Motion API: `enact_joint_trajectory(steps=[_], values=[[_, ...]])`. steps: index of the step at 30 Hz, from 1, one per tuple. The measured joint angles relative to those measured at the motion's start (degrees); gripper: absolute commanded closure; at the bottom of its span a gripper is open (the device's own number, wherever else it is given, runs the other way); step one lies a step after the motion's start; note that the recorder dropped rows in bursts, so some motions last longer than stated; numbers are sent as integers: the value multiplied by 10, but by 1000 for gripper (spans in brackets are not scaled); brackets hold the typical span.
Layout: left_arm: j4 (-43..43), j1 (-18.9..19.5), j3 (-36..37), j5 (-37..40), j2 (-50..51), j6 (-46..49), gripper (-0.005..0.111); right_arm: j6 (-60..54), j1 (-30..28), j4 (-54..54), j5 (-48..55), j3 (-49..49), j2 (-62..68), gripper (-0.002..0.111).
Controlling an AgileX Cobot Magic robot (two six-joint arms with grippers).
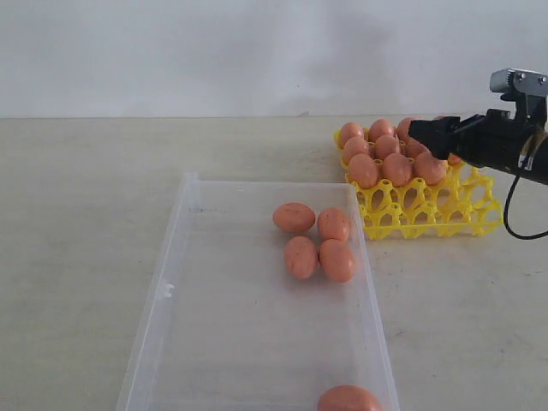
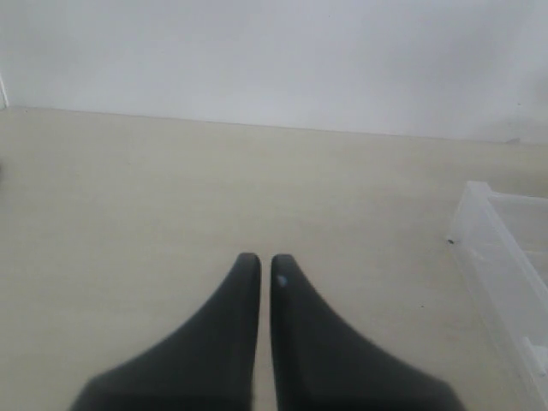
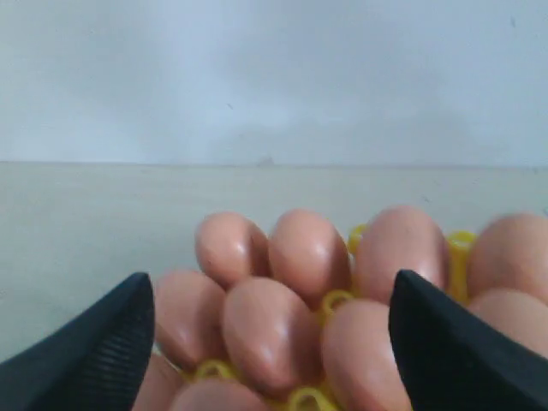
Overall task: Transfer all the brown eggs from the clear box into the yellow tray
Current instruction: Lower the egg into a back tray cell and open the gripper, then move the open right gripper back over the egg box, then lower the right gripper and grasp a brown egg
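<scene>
Four brown eggs (image 1: 314, 241) lie clustered in the clear box (image 1: 184, 224), and a fifth egg (image 1: 348, 399) lies at its near end. The yellow tray (image 1: 431, 211) stands to the box's right, its far rows filled with several brown eggs (image 1: 387, 157). My right gripper (image 1: 425, 137) hovers over those eggs, open, with nothing between its fingers. In the right wrist view the right gripper (image 3: 272, 279) stands wide above the tray's eggs (image 3: 278, 330). My left gripper (image 2: 265, 261) is shut and empty over bare table, with a corner of the clear box (image 2: 495, 244) beside it.
The beige table (image 1: 94, 214) runs back to a white wall. The tray's front two rows of cups (image 1: 402, 218) hold nothing. The box's left half holds no eggs.
</scene>
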Motion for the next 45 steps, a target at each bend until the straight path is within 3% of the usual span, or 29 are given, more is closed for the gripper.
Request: enact_joint_trajectory(steps=[2, 4, 8, 14, 17, 20, 24, 26, 30, 31, 32, 33, 34, 35, 37, 40, 41, 45], values=[[0, 0, 0, 0, 0, 0, 103, 0, 0, 1, -57, 0, -3, 45], [0, 0, 0, 0, 0, 0, 103, 0, 1, 2, -111, 0, -15, 57], [0, 0, 0, 0, 0, 0, 103, 29, 14, -20, -138, -8, -61, 104], [0, 0, 0, 0, 0, 0, 103, 126, 97, -230, -80, -74, -164, 109], [0, 0, 0, 0, 0, 0, 103, 184, 182, -338, 20, -109, -217, 109], [0, 0, 0, 0, 0, 0, 103, 257, 301, -434, 188, -124, -252, 109], [0, 0, 0, 0, 0, 0, 103, 301, 443, -467, 498, -125, -259, 109], [0, 0, 0, 0, 0, 0, 103, 254, 484, -459, 631, -125, -249, 109], [0, 0, 0, 0, 0, 0, 103, -75, 533, -259, 892, -158, -198, 109], [0, 0, 0, 0, 0, 0, 103, -173, 520, -111, 993, -196, -162, 109], [0, 0, 0, 0, 0, 0, 103, -214, 503, -23, 1029, -214, -150, 109], [0, 0, 0, 0, 0, 0, 103, -317, 460, 166, 1068, -246, -139, 109], [0, 0, 0, 0, 0, 0, 103, -392, 438, 284, 1082, -264, -139, 109], [0, 0, 0, 0, 0, 0, 103, -545, 409, 494, 1109, -292, -139, 109], [0, 0, 0, 0, 0, 0, 103, -664, 390, 727, 1136, -318, -139, 107], [0, 0, 0, 0, 0, 0, 103, -684, 390, 774, 1146, -325, -136, 83], [0, 0, 0, 0, 0, 0, 103, -673, 390, 760, 1147, -325, -131, 69], [0, 0, 0, 0, 0, 0, 103, -624, 390, 720, 1148, -325, -97, 51]])
